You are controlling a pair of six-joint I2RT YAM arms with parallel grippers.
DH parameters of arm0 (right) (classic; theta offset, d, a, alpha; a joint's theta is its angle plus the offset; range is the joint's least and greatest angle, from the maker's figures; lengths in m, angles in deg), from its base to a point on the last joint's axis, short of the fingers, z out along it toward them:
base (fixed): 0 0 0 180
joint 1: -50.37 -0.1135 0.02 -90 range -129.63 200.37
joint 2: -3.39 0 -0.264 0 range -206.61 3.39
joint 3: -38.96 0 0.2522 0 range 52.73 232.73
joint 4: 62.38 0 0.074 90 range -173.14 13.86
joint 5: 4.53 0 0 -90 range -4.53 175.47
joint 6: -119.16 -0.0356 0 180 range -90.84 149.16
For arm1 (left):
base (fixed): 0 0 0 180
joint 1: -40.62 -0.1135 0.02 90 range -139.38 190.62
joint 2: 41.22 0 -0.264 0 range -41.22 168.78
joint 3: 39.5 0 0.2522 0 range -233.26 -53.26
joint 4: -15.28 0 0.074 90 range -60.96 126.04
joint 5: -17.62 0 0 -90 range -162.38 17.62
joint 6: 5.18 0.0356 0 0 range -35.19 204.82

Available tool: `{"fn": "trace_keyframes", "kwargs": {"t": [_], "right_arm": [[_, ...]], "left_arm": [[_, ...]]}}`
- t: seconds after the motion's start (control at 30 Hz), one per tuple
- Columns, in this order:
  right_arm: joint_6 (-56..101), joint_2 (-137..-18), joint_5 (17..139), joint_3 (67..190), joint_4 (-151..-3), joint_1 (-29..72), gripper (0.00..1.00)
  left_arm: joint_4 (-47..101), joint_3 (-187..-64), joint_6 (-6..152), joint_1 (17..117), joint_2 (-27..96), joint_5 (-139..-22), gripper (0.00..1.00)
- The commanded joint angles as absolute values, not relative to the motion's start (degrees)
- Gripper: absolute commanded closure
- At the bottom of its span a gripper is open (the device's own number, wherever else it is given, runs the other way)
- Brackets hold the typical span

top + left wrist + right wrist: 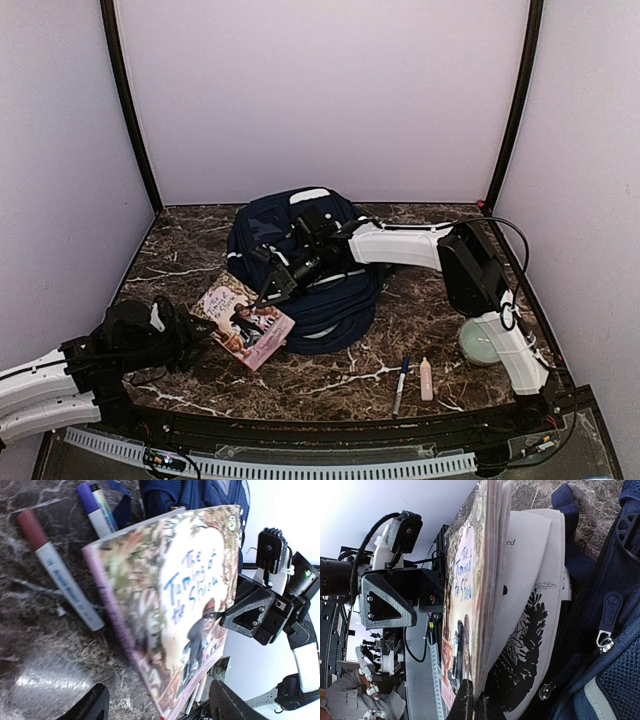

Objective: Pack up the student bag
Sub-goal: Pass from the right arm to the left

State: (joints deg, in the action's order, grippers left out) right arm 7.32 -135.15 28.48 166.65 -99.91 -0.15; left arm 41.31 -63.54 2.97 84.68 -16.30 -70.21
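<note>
Right arm: stretched leftward over the bag [262,232], gripper [475,705] pinched on the book's [245,325] edge.
Left arm: low at the near left, gripper [162,702] spread wide, facing the book cover.
Bag: navy with white trim, slumped at the rear middle of the surface [180,255].
Among the things: one bag, one book, a pale green bowl, a red-capped marker [60,572] and a blue-capped marker [95,507].

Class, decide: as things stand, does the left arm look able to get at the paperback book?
Probably yes: the left fingers stand open at the near edge of the book, with nothing between. The right fingers pinch its other edge, which may resist a pull.
</note>
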Motion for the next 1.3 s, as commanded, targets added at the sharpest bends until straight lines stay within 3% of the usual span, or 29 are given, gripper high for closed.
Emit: {"fn": "trace_keyframes", "kwargs": {"t": [0.0, 0.37, 0.5, 0.57, 0.7, 0.87, 1.0, 1.27], "right_arm": [[7.01, -133.38, 28.22, 165.35, -98.83, 0.27, 1.00], [5.55, -133.53, 27.38, 164.23, -97.33, 0.27, 1.00], [5.08, -133.72, 27.38, 163.79, -96.83, 0.23, 1.00], [4.95, -133.80, 27.38, 163.50, -96.61, 0.19, 0.99], [5.18, -132.99, 27.37, 162.59, -96.67, 0.19, 0.86], [8.59, -130.35, 29.06, 162.64, -100.09, 0.36, 0.68], [16.38, -126.63, 34.17, 164.15, -106.34, 0.81, 0.52], [24.07, -117.82, 34.27, 161.98, -109.58, 6.98, 0.44]], "left_arm": [[24.17, -62.99, 11.74, 84.92, -8.36, -72.20, 0.29], [8.88, -59.52, 9.64, 84.92, 4.11, -71.24, 0.31], [2.87, -58.93, 11.06, 84.92, 5.21, -70.55, 0.39], [5.22, -60.46, 13.13, 84.92, 4.85, -70.42, 0.48], [13.94, -63.39, 13.98, 84.92, 1.73, -69.55, 0.68], [23.63, -66.21, 14.71, 84.92, -5.21, -67.74, 0.85], [30.42, -71.87, 18.56, 84.90, -7.19, -66.70, 0.92], [33.57, -88.25, 35.42, 84.83, 6.10, -74.04, 0.99]]}}
